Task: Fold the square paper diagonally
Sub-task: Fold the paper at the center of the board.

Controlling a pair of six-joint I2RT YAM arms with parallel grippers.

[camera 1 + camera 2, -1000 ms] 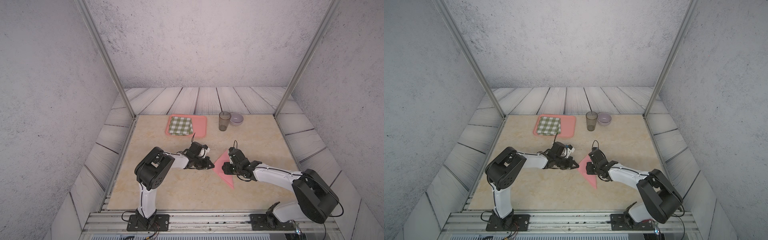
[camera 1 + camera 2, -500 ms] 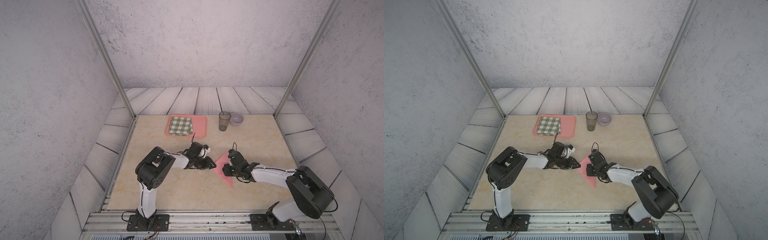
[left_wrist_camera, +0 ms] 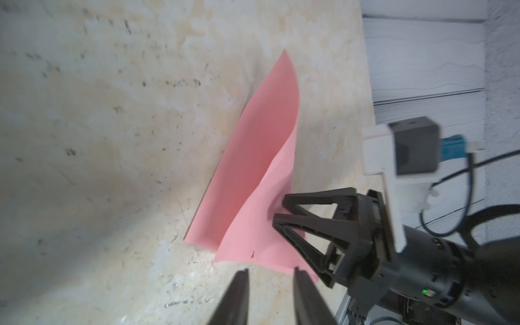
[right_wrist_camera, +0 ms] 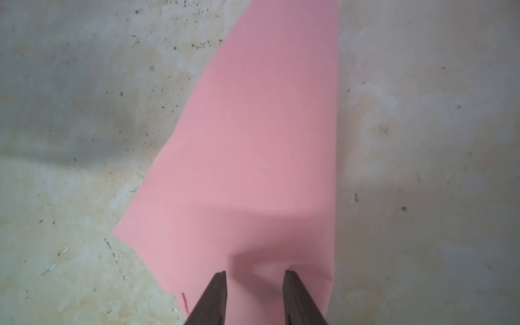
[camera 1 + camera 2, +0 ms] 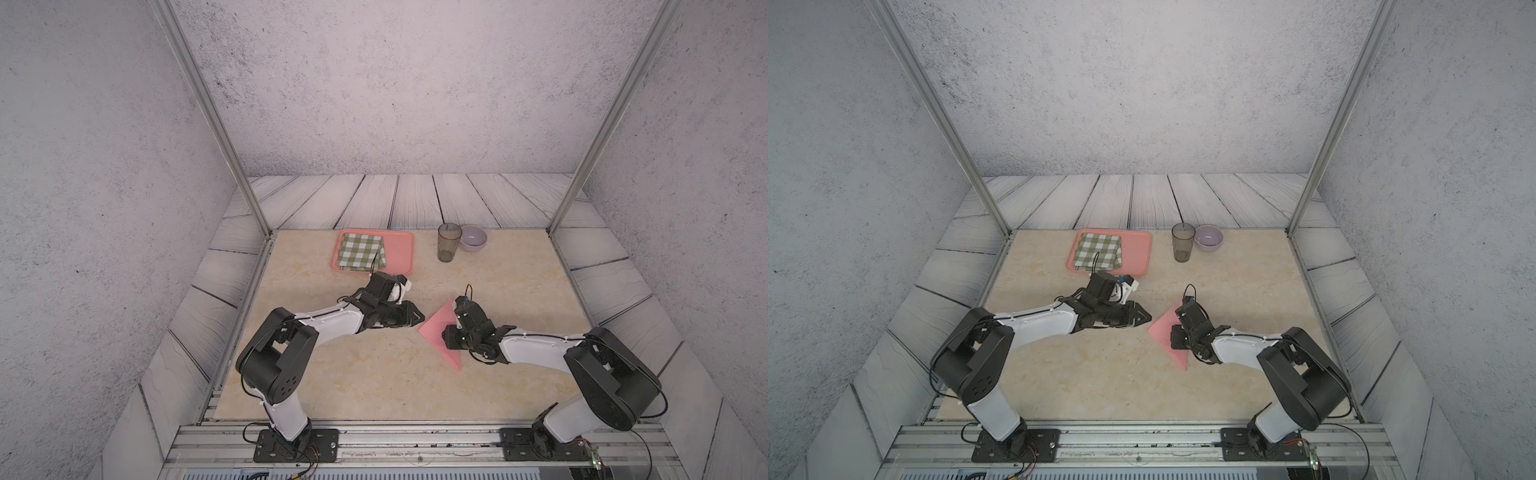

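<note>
The square paper [image 3: 253, 168] lies on the table [image 5: 374, 374] as a loose triangle; your right gripper [image 4: 254, 274] presses it with parted jaws; your left gripper [image 3: 270, 274] is released, empty, beside its corner; if you lift early, the puffed flap may reopen.

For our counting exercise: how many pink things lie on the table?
2: the square paper, mid-table by the right gripper; the tray at the back, under the checked cloth.

The pink paper [image 5: 435, 329] lies near the middle of the beige worktop [image 5: 374, 374], folded over into a triangle. Its top layer is not pressed flat. It bows up off the lower layer along one edge.
</note>
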